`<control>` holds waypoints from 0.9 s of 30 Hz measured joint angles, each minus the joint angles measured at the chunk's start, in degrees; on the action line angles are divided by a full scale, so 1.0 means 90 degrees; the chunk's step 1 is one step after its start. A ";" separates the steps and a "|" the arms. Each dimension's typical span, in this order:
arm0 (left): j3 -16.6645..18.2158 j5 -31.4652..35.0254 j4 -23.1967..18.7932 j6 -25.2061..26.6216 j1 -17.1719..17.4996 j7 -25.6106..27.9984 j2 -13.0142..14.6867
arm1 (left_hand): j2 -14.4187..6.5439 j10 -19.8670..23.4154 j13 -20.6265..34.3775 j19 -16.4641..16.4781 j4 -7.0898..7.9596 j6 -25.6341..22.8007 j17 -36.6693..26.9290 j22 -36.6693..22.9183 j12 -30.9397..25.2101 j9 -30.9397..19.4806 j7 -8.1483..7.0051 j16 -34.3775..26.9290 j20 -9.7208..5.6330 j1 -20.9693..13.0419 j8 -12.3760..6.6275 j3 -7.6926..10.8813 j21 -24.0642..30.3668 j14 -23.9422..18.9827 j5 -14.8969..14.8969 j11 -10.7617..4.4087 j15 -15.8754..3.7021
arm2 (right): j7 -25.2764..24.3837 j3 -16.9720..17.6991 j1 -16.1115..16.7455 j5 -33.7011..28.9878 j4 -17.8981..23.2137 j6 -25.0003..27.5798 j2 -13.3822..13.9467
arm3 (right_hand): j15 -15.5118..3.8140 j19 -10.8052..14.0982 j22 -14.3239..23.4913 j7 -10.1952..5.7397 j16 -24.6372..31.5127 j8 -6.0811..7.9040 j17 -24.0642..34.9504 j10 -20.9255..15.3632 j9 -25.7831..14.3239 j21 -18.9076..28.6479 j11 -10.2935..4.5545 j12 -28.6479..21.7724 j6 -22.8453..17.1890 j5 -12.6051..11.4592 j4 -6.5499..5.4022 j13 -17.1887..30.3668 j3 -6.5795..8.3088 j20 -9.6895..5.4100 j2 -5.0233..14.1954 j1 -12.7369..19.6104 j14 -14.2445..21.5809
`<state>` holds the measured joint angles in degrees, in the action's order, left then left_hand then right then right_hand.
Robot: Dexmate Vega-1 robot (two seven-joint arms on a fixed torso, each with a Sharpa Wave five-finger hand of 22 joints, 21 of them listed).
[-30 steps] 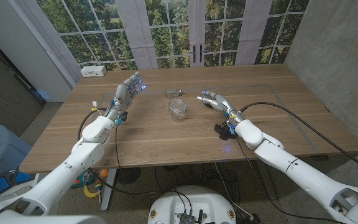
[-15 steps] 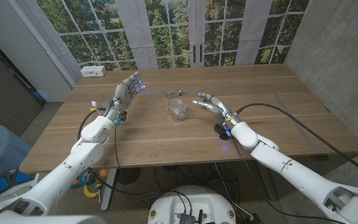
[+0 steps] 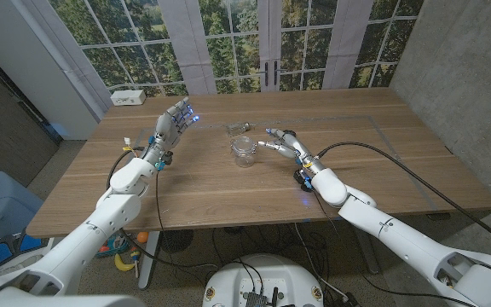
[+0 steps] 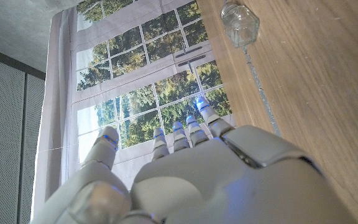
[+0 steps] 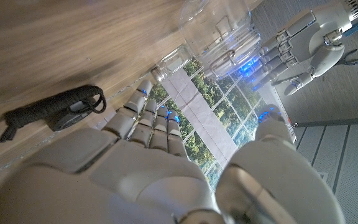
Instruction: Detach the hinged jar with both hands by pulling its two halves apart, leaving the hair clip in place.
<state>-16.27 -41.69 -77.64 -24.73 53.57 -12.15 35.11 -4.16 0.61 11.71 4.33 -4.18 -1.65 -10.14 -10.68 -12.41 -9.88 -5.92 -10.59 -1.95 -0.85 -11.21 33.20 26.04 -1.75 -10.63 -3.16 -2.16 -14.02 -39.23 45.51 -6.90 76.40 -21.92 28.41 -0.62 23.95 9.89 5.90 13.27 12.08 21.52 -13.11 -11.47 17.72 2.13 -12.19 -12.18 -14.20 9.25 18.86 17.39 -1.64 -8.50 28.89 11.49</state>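
Note:
A clear glass jar (image 3: pixel 244 150) stands upright at the table's middle, and a smaller clear glass piece (image 3: pixel 238 128) lies just behind it. My right hand (image 3: pixel 281 142) is open beside the jar on its right, fingers pointing at it with a small gap. My left hand (image 3: pixel 174 124) is open and raised, well to the jar's left. A black hair clip (image 3: pixel 300 176) lies on the wood just behind my right fingers. In the right wrist view the jar (image 5: pixel 219 28) shows beyond my fingers (image 5: pixel 138 115), with the clip (image 5: pixel 55 112) to one side. The left wrist view shows the smaller glass piece (image 4: pixel 240 23) far off.
A white box (image 3: pixel 129 97) sits at the table's back left corner. A small pale item (image 3: pixel 129 141) lies near the left edge. A black cable (image 3: pixel 399 158) runs from my right arm across the table's right side. Windows stand behind the table.
My right hand has moved left across the table, closer to the jar. The left hand, jar and hair clip have stayed in place.

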 measured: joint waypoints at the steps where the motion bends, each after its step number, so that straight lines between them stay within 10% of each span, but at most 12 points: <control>1: 0.0002 -0.0008 0.0001 0.0001 -0.0001 -0.0010 0.0000 | 0.0000 0.0000 -0.0006 0.0000 0.0000 0.0000 0.0000 0.0000 0.0000 0.0000 0.0000 0.0000 0.0000 0.0000 0.0000 0.0000 0.0000 0.0000 0.0000 0.0000 0.0000 | -0.0018 -0.0044 -0.0020 -0.0023 -0.0047 0.0000 -0.0036 | -0.0002 0.0016 0.0000 -0.0035 0.0000 0.0000 -0.0006 0.0008 0.0000 -0.0025 -0.0011 0.0000 -0.0009 0.0000 0.0016 0.0000 -0.0036 -0.0016 -0.0001 0.0002 -0.0002; 27: 0.0071 -0.0036 -0.0096 0.0007 0.0119 -0.0005 0.0059 | 0.0000 -0.0001 -0.0068 0.0000 0.0049 -0.0010 -0.0001 0.0000 0.0048 0.0000 0.0080 0.0000 0.0000 0.0000 0.0022 -0.0051 -0.0025 0.0000 -0.0049 0.0000 0.0000 | -0.0503 -0.0416 -0.0189 -0.0869 -0.0160 0.0325 -0.0151 | -0.0148 0.0147 0.0014 -0.0250 -0.0086 0.0000 -0.0266 0.0036 -0.0016 -0.0205 -0.0194 0.0037 0.0093 -0.0220 0.0052 -0.0118 -0.0298 -0.0079 -0.0176 0.0814 0.0010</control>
<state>-15.63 -42.02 -78.50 -24.67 54.64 -12.19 35.64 -4.16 0.60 11.10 4.32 -3.73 -1.74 -10.15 -10.68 -11.98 -9.88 -5.20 -10.59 -1.94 -0.85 -11.02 32.74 25.82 -1.75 -11.07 -3.16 -2.16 -18.55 -42.97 43.81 -14.72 74.96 -18.99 27.05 -1.96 25.27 10.02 3.65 12.50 12.08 19.13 -12.78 -11.61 15.88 0.39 -11.86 -11.34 -16.18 9.71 17.80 14.71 -2.35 -10.09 36.21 11.58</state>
